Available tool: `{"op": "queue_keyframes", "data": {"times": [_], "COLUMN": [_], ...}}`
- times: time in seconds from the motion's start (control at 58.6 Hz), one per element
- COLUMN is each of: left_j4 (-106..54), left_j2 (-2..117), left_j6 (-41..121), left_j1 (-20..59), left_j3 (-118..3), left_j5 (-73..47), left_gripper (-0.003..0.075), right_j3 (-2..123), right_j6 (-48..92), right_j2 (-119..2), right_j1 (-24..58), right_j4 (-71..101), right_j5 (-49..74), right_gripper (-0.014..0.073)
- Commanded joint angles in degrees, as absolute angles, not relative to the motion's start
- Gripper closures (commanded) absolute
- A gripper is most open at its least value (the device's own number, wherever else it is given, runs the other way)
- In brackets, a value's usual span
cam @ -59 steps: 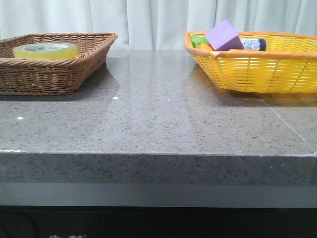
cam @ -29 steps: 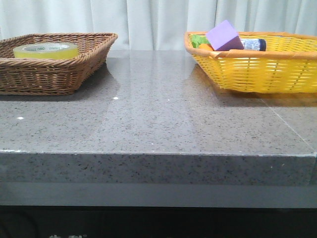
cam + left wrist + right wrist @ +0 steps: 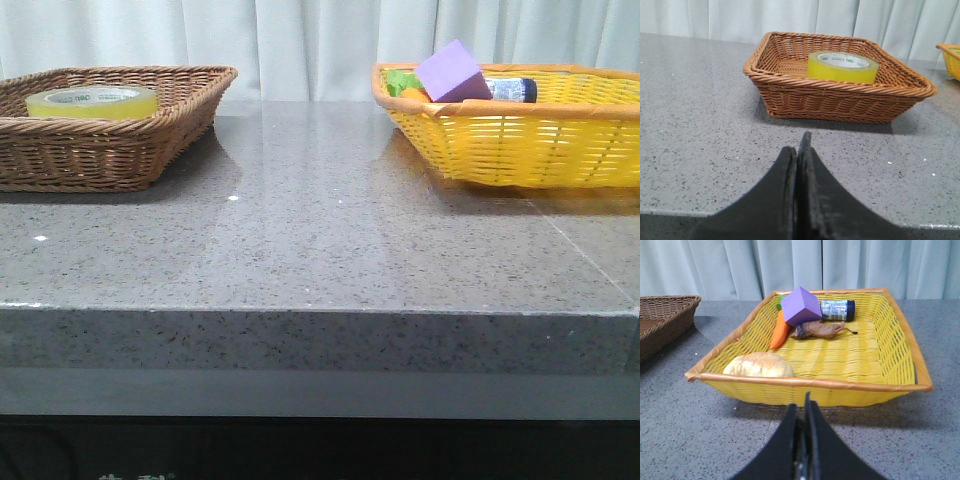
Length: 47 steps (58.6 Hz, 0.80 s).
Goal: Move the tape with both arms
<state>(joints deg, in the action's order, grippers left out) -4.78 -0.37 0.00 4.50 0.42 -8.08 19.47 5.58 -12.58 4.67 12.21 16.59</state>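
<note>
— How is the light?

— Bright, even and soft. The grey table (image 3: 330,220) carries pale vertical streaks of reflection from the white curtain (image 3: 300,40) behind it, strongest in the front view.

— Shadows?

— Soft ones. A dark band lies under the brown basket (image 3: 840,95) on the near side, and another under the yellow basket (image 3: 810,385).

— Any glare?

— The tape (image 3: 842,67) shines a little on its yellow side. A few white specks glint on the table.

— Sharpness?

— Baskets are crisp in all views. The closed left gripper (image 3: 799,150) and right gripper (image 3: 804,410) are close to the lens, dark and slightly soft. Below the table edge the front view goes nearly black.
</note>
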Motion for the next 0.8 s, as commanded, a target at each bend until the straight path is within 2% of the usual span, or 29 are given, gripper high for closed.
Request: {"op": "queue_keyframes", "data": {"times": [0.0,0.785], "left_j4": [-4.96,-4.96], "left_j2": [-1.42,-1.42], "left_j6": [-0.44,-0.44], "left_j1": [4.39,4.39], "left_j3": [2.71,2.71], "left_j5": [-3.07,-3.07], "left_gripper": [0.0740,0.0740], "right_j3": [20.91,19.88], "right_j6": [6.08,6.08], "right_j2": [-13.02,-13.02], "right_j1": [4.72,4.72], "right_j4": [12.41,10.30], "right_j5": [12.13,11.03], "right_gripper": [0.0683,0.0683]}}
